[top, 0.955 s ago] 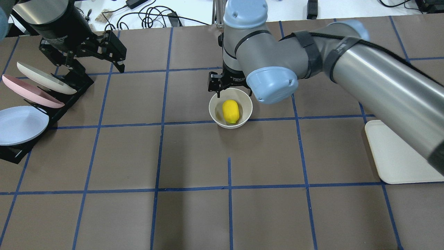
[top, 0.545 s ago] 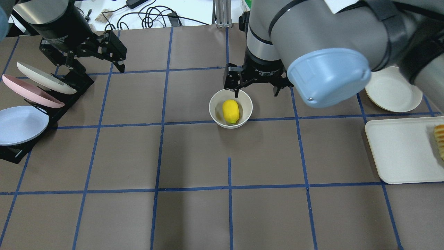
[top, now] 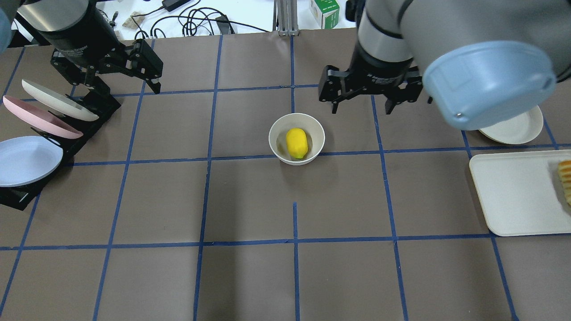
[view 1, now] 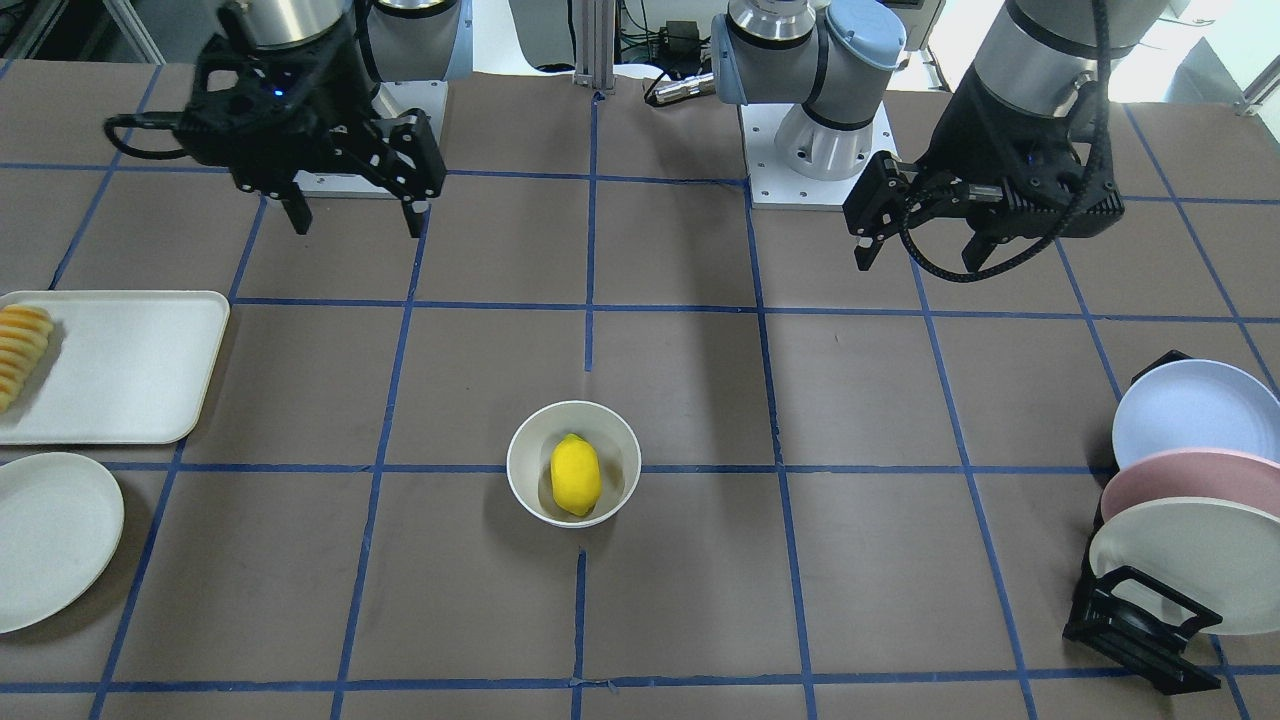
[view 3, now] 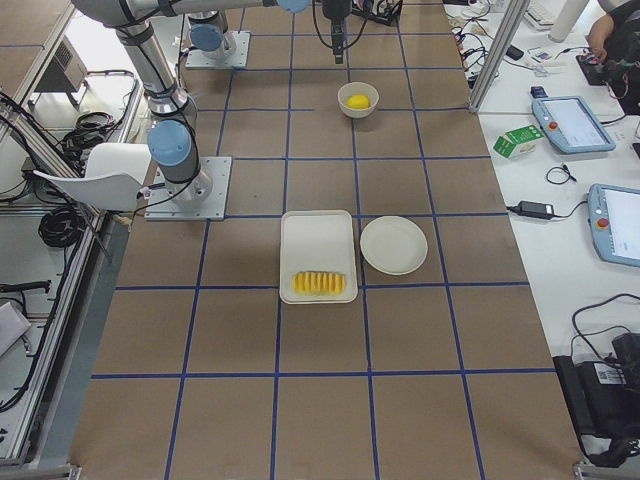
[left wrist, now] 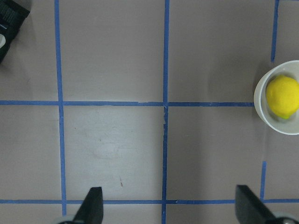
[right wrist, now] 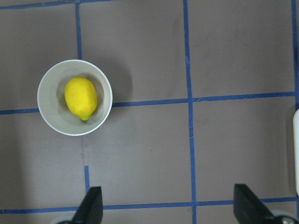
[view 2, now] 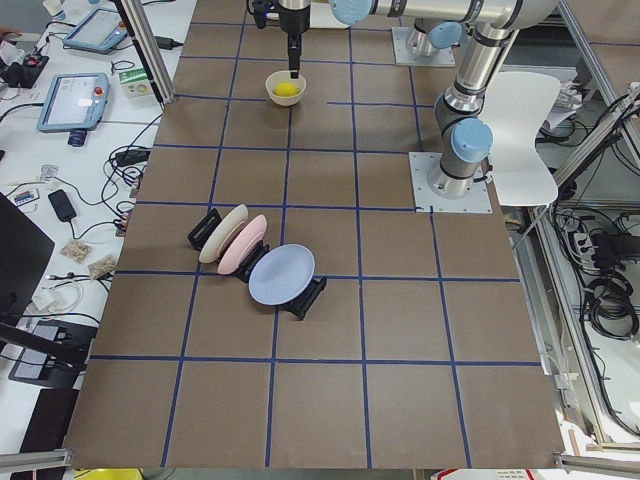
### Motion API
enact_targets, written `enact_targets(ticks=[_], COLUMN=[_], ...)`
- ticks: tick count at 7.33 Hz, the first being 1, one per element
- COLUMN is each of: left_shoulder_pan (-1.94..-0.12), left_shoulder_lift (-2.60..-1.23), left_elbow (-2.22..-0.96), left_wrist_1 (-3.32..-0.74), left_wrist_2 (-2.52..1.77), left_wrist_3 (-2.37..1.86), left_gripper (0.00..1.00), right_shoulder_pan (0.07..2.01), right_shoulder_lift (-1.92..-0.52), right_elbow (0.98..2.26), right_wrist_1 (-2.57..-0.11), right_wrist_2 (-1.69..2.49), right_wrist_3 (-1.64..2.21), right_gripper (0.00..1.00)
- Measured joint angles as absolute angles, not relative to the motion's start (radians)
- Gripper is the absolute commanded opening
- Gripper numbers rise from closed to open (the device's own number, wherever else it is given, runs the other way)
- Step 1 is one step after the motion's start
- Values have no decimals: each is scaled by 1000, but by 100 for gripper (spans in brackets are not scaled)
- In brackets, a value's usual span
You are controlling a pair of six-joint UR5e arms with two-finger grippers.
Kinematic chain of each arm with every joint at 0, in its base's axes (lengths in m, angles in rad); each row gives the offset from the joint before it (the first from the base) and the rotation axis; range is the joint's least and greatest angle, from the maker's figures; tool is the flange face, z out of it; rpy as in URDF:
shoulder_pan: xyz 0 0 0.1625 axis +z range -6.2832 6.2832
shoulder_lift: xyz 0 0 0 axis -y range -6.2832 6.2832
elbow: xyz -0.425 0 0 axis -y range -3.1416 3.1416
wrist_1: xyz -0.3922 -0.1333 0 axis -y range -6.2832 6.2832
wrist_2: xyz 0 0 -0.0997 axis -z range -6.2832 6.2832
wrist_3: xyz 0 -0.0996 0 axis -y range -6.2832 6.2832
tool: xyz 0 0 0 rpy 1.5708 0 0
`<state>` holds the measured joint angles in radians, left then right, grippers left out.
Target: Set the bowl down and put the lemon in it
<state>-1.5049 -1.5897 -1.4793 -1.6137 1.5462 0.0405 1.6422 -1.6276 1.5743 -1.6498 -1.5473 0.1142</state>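
Observation:
The cream-white bowl [top: 275,139] stands upright near the table's middle with the yellow lemon [top: 296,143] lying inside it. Both also show in the front view, bowl [view 1: 524,466] and lemon [view 1: 575,474], and in the right wrist view, bowl [right wrist: 48,101] and lemon [right wrist: 81,98]. My right gripper [top: 361,107] is open and empty, raised above the table to the right of the bowl and beyond it. My left gripper [top: 112,83] is open and empty, high over the table between the plate rack and the bowl. The left wrist view catches the bowl [left wrist: 259,100] at its right edge.
A black rack [top: 96,109] holds blue, pink and cream plates at the left. At the right lie a cream tray [top: 513,191] with a ridged piece of bread and a flat cream plate [top: 517,127]. Cables and a green carton [top: 324,7] lie past the far edge.
My right gripper has lifted from just above the bowl's far rim and moved right, staying open. The lemon stays in the bowl. The left arm has not moved.

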Motion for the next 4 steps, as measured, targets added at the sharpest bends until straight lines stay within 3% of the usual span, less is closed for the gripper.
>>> enact_targets(ticks=[4], left_shoulder_pan=[-1505], left_shoulder_lift=[-1589], left_elbow=[-1482], left_wrist_1=[-1614], left_wrist_2=[1545], left_wrist_3=[38], left_gripper=[100], right_shoulder_pan=[1570], right_shoulder_lift=[-1653], right_elbow=[1583], right_wrist_1=[-1645], right_wrist_2=[-1537], right_wrist_3=[28], right_gripper=[100])
